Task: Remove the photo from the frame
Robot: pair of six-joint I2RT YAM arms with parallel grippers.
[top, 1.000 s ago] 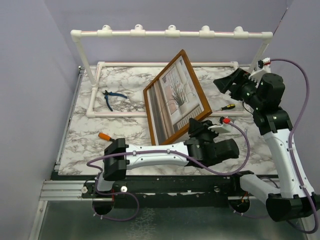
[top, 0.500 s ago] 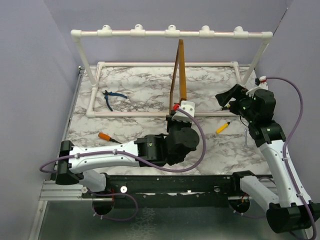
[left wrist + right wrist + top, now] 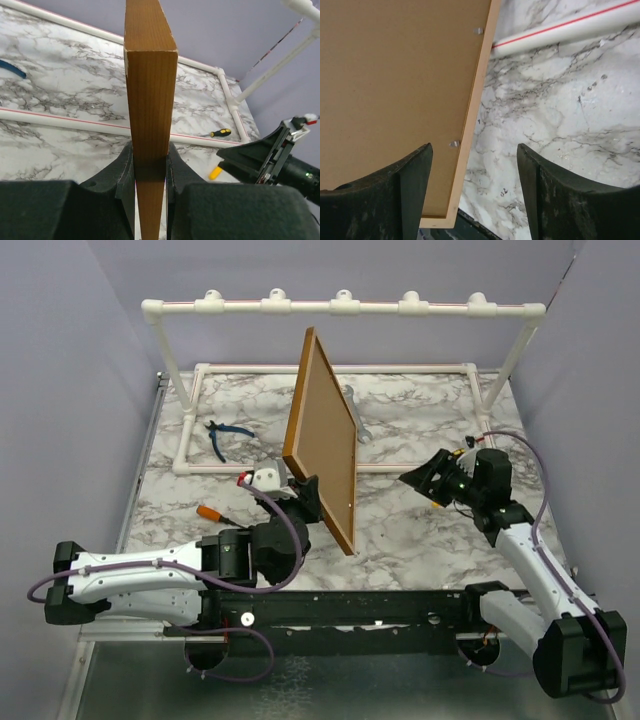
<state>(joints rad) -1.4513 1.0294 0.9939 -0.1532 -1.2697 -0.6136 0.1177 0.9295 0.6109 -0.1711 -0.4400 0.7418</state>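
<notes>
Left pincer (image 3: 150, 167) is clamped on the frame (image 3: 325, 455) at its lower edge and holds it on edge, tilted, over the middle of the marble table (image 3: 420, 530). The plain brown fibreboard back faces the right pincer (image 3: 425, 478), whose fingers are apart, near but not touching. Small metal tabs (image 3: 454, 144) sit along the narrow wood border. Print side not visible. Orange-handled tool (image 3: 209, 511) lies left of the frame, blue pliers (image 3: 228, 432) farther back. Wrench (image 3: 358, 418) is behind the frame, white pipe rack (image 3: 340, 307) at the rear.

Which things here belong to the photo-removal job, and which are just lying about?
Job: frame, clamped by left gripper; right gripper, open, facing its brown back.
Lying about: blue pliers, wrench, screwdriver, orange item, white pipe rack.
</notes>
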